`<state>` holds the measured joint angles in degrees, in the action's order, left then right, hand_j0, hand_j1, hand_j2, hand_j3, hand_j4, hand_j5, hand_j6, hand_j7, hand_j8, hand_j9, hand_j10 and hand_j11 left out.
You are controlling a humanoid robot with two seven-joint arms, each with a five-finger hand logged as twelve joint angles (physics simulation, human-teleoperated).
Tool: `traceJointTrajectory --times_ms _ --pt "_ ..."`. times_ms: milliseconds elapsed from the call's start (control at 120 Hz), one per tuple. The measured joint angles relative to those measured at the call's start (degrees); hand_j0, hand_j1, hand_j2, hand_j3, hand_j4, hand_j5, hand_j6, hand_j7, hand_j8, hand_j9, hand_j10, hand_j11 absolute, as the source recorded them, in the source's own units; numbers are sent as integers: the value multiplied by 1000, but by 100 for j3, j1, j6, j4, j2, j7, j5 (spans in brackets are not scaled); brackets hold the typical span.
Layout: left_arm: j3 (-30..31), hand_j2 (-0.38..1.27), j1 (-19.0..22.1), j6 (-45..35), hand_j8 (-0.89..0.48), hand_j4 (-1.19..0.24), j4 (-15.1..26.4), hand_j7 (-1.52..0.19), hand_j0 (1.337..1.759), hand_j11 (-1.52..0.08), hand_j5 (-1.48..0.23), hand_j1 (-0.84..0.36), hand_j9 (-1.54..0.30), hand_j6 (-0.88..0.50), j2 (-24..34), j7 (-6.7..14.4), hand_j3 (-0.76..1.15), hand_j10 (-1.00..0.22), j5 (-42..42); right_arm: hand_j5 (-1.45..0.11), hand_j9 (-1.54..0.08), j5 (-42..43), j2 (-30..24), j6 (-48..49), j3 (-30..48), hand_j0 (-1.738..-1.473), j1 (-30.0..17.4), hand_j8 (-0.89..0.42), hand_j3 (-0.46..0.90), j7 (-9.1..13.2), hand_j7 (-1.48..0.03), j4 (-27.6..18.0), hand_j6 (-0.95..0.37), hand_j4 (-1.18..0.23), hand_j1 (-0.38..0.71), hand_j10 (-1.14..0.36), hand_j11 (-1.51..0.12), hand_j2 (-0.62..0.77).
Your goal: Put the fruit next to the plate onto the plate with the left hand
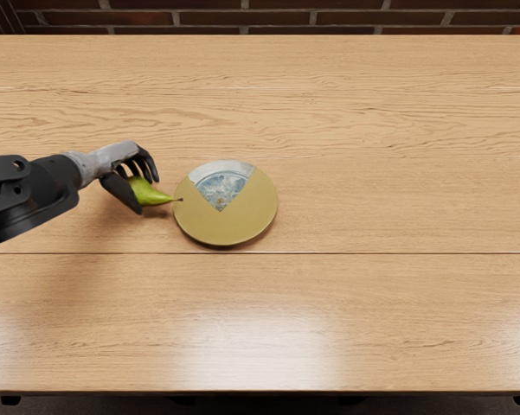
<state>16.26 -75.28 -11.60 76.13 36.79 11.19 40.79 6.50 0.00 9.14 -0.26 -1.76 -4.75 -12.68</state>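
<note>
A green pear (152,194) lies on the wooden table just left of the plate, its stem pointing at the plate's rim. The round olive-yellow plate (234,220) has a blue-white patterned wedge at its top. My left hand (131,175) reaches in from the left edge, its dark fingers curled over the pear's wide end and its thumb below, closed around the fruit. The pear's left part is hidden by the hand. I cannot tell whether the pear is lifted or resting on the table. No right arm shows.
The wooden table (372,285) stretches wide on all sides of the plate. A brick wall (260,15) runs along the far edge.
</note>
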Motion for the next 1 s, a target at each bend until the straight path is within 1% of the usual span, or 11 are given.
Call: traceJointTrajectory --times_ms 25,133,225,400,442,475,508,675,708,817,1000 --pt "-9 304 -48 4 -446 -662 10 -898 1654 -908 -922 -226 -895 -520 -16 -1 0 -588 -3 -22 -22 0 0 0 0 -1658 0 -17 0 0 -22 -1 -16 -17 -329 -17 -22 -4" --pt "-92 332 -117 38 -446 -662 33 -897 1654 -913 -928 -234 -898 -523 -40 1 0 -586 -21 -21 -21 0 0 0 0 -1658 0 -16 0 0 -21 -1 -16 -16 -329 -17 -21 -3" --pt "-273 421 -118 128 -440 -664 41 -891 1655 -911 -928 -269 -893 -520 -44 9 0 -578 -29 -22 -22 0 0 0 0 -1658 0 -17 0 0 -22 -2 -17 -17 -329 -17 -22 -4" --pt "-686 286 -127 388 -454 -661 40 -896 1654 -917 -937 -208 -899 -532 -335 77 0 -593 -37 -22 -22 0 0 0 0 -1658 0 -17 0 0 -22 -2 -16 -17 -329 -17 -22 -4" --pt "-762 324 -172 448 -439 -656 40 -903 1654 -918 -946 -211 -901 -531 -392 112 0 -587 -49 -22 -22 0 0 0 0 -1658 0 -17 0 0 -22 -1 -16 -17 -329 -17 -22 -4" --pt "-806 277 -214 481 -459 -660 36 -900 1654 -916 -940 -208 -898 -528 -484 136 0 -585 -41 -22 -22 0 0 0 0 -1658 0 -17 0 0 -22 -1 -16 -17 -329 -17 -22 -4" --pt "-838 285 -250 508 -440 -658 34 -903 1654 -916 -943 -209 -899 -522 -559 153 0 -580 -50 -22 -22 0 0 0 0 -1658 0 -17 0 0 -22 -1 -16 -17 -329 -17 -22 -4" --pt "-900 295 -321 553 -425 -662 -6 -905 1654 -912 -938 -225 -901 -507 -977 268 0 -565 -77 -22 -22 0 0 0 0 -1658 0 -16 0 0 -22 -1 -16 -16 -329 -16 -22 -3" --pt "-903 306 -302 555 -431 -662 -16 -904 1655 -911 -937 -234 -900 -504 -995 281 0 -565 -79 -21 -21 0 0 0 0 -1658 0 -16 0 0 -21 -1 -16 -16 -329 -16 -21 -3" --pt "-906 206 -237 557 -416 -668 -36 -904 1653 -914 -931 -214 -902 -498 -1072 305 0 -547 -72 -21 -21 0 0 0 0 -1658 0 -16 0 0 -21 -1 -16 -16 -329 -16 -21 -3" --pt "-906 214 -111 564 -410 -663 -41 -911 1653 -921 -941 -213 -910 -497 -1139 307 0 -541 -80 -21 -21 0 0 0 0 -1658 0 -16 0 0 -21 -3 -16 -16 -329 -16 -21 -3"
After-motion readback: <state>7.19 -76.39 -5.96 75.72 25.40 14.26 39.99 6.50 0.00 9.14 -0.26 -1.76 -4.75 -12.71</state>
